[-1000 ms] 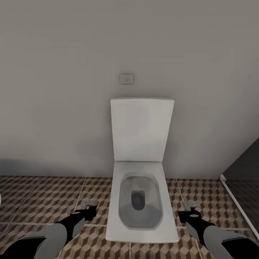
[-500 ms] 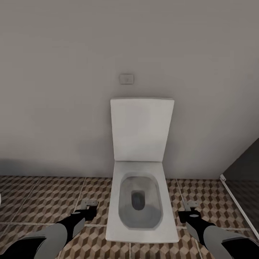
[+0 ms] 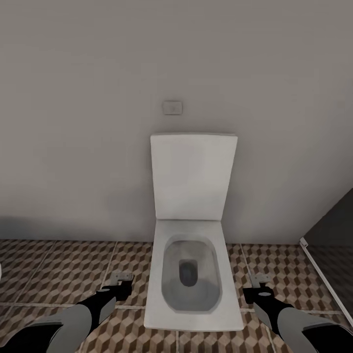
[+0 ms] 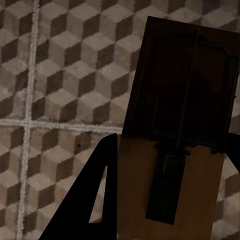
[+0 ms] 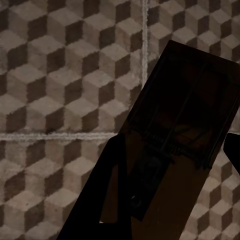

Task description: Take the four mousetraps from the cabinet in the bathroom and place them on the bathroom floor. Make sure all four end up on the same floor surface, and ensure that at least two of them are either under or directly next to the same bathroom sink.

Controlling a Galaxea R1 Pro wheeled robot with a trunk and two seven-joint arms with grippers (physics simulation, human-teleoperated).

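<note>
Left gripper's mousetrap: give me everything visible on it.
The mousetrap is a flat rectangular brown wooden board carrying dark wire: a rectangular loop over its far half and a dark plate nearer the camera. It sits between the left gripper fingers, one dark finger against its edge, held above the cube-patterned bathroom floor. It lies mostly in shadow; no red spot is discernible.

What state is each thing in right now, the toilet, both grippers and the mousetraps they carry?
toilet: lid raised against the wall, bowl open.
left gripper: shut on a mousetrap, above the tiled floor.
right gripper: shut on a mousetrap.
left mousetrap: held between the fingers, off the floor.
right mousetrap: held, off the floor.
</note>
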